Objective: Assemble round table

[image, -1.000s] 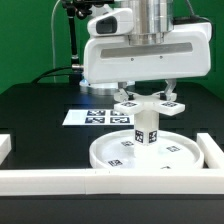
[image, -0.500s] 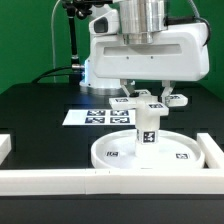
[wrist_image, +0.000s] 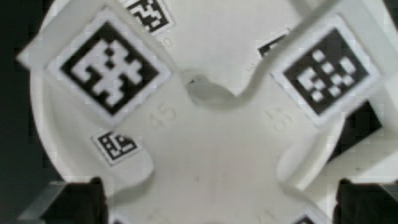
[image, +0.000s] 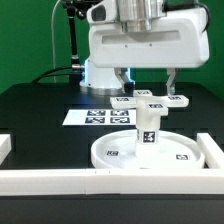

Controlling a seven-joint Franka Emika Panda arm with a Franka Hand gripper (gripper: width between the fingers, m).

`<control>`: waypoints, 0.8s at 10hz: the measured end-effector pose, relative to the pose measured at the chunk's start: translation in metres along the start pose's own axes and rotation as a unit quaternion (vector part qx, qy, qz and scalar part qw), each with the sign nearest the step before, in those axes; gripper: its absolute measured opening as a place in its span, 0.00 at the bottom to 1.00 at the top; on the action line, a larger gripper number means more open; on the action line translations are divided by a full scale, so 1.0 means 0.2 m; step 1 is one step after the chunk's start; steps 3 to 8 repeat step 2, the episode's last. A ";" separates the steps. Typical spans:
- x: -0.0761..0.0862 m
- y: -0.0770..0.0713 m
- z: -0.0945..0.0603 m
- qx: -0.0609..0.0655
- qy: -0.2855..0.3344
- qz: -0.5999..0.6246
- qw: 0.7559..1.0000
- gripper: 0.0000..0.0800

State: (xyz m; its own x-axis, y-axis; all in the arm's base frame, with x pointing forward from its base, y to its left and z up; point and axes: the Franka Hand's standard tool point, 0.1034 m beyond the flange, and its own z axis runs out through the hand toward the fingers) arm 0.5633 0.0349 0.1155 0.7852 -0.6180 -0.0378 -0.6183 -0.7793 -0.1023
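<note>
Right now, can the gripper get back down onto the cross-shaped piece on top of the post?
Probably yes. The gripper hangs open just above the cross-shaped piece, which sits on the post, and nothing shows between them.

The disc (image: 150, 152), post (image: 147, 124) and cross (image: 150, 99) are all showing plain white, each carrying small black-and-white square tags, and in the wrist view the cross (wrist_image: 214, 110) is showing 2 large tags with blocky black patterns on white plus smaller ones. The marker board (image: 90, 117) is lying white with black-and-white tags against the black table (image: 35, 105), while the rails (image: 50, 180) are showing plain white. The arm (image: 140, 45) is showing white with a grey metal wrist, against a green backdrop (image: 25, 40).
</note>
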 end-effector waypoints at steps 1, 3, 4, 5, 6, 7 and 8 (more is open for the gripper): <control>0.00 0.00 0.01 -0.001 -0.001 0.000 1.000 0.81; 0.00 0.00 0.01 -0.001 -0.001 0.000 1.000 0.81; 0.00 0.00 0.01 -0.001 -0.001 0.000 1.000 0.81; 0.00 0.00 0.01 -0.001 -0.001 0.000 1.000 0.81; 0.00 0.00 0.01 -0.001 -0.001 0.000 1.000 0.81; 0.00 0.00 0.01 -0.001 -0.001 0.000 1.000 0.81; 0.00 0.00 0.01 -0.001 -0.001 0.000 1.000 0.81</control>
